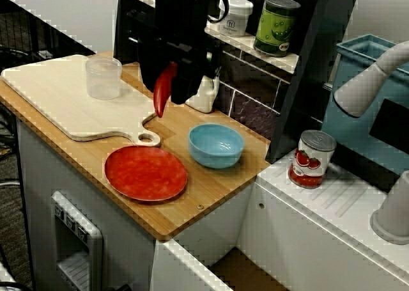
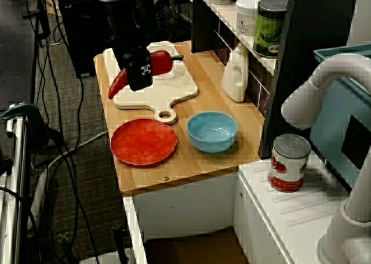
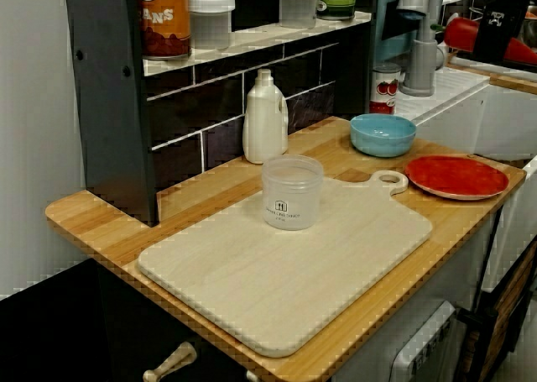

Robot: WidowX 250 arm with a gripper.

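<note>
Butcher-block wooden counter (image 1: 211, 198) in a toy kitchen, dark shelf unit behind it, white sink unit beside it. My black gripper (image 1: 171, 80) is clamped on a long red pepper (image 1: 163, 93), jaws closed around its middle. The pepper hangs in the air, tip pointing down, clear of the counter. In the view from the sink side it sits over the pale wooden cutting board (image 1: 57, 99), toward the handle end. In the low view along the counter it shows high at the far right, well above the plate and bowl.

A clear plastic cup (image 1: 103, 77) stands upright on the board, apart from the pepper. A round red plate (image 1: 146, 173) lies just past the board handle, nearly touching it. A light blue bowl (image 1: 216, 145) sits just beside the plate, not touching. A white plastic bottle (image 2: 235, 72) stands against the shelf unit. A red-labelled tomato can (image 1: 311, 158) stands upright on the white sink unit.
</note>
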